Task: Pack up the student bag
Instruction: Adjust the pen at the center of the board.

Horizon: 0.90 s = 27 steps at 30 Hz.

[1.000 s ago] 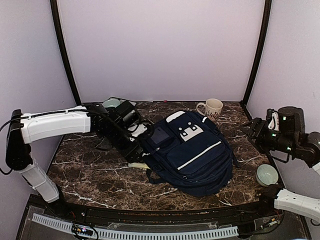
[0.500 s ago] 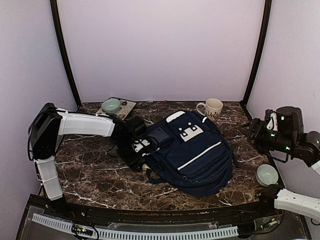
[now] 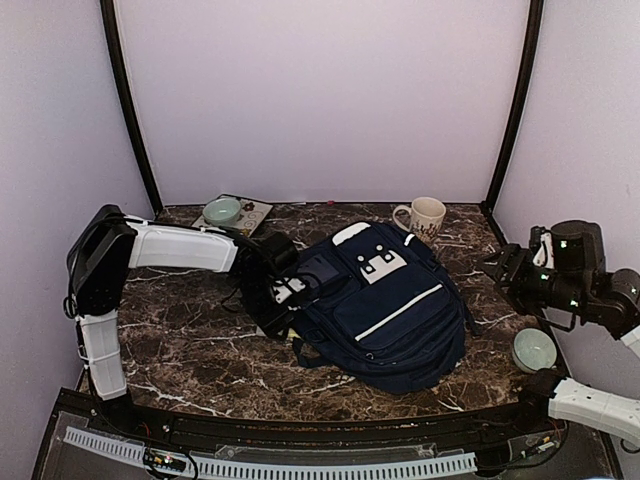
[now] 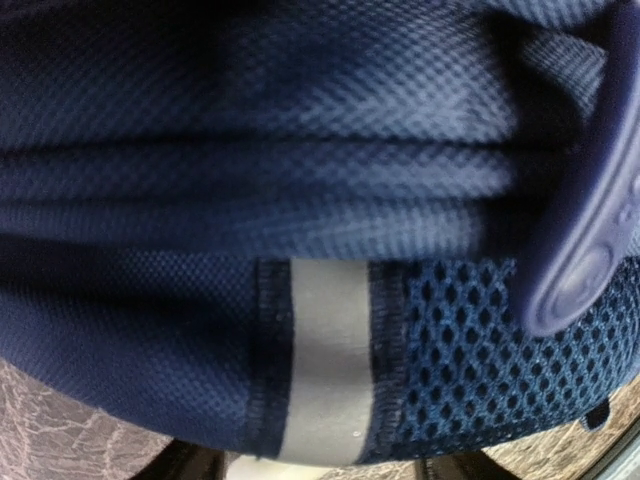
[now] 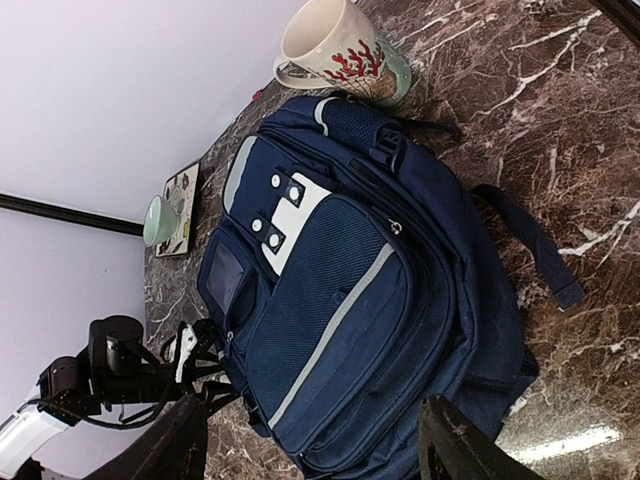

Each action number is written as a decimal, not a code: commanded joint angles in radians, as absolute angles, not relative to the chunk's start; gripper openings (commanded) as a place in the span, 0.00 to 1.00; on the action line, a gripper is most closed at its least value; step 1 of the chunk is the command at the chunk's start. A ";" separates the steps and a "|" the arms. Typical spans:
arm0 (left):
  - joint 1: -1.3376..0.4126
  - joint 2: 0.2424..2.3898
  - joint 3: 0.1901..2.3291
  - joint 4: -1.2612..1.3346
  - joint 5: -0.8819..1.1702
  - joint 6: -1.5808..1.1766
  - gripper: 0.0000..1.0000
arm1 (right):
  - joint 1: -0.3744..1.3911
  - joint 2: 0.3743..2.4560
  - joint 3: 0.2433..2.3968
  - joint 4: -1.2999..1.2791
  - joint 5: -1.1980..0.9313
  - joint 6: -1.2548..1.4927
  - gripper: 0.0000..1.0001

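The student bag (image 3: 385, 300) lies flat in the middle of the marble table, navy with a white diagonal stripe (image 5: 335, 325). My left gripper (image 3: 284, 296) is low against the bag's left side. In the left wrist view the bag's weave, a grey strip (image 4: 325, 360) and blue mesh (image 4: 460, 345) fill the frame. Only the dark fingertips (image 4: 190, 466) show at the bottom edge, standing apart. My right gripper (image 5: 310, 455) hangs open in the air at the right, above the table and clear of the bag.
A cream mug (image 3: 425, 215) with a red pattern stands behind the bag. A teal bowl (image 3: 222, 210) rests on a printed card at the back left. Another pale bowl (image 3: 533, 350) sits at the right edge near my right arm. Dark straps (image 5: 530, 245) trail off the bag.
My left arm has folded in, its elbow now at the far left, and its gripper has lowered beside the bag's left side. The right arm has barely moved.
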<state>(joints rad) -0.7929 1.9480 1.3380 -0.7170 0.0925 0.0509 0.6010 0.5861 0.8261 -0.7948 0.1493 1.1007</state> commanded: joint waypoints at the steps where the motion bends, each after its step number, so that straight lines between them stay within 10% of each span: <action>1: -0.791 1.938 1.331 -0.743 0.149 0.062 0.61 | 0.596 0.561 0.811 -0.786 0.159 1.116 0.73; 27: -0.904 1.650 0.970 -0.685 0.165 -0.194 0.12 | 0.596 0.663 0.808 -0.724 0.129 1.052 0.73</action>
<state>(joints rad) -0.8936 1.7187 1.0130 -0.6518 0.1585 -0.1341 0.6010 0.6502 0.7815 -0.7551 0.1345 1.0821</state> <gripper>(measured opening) 0.246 0.725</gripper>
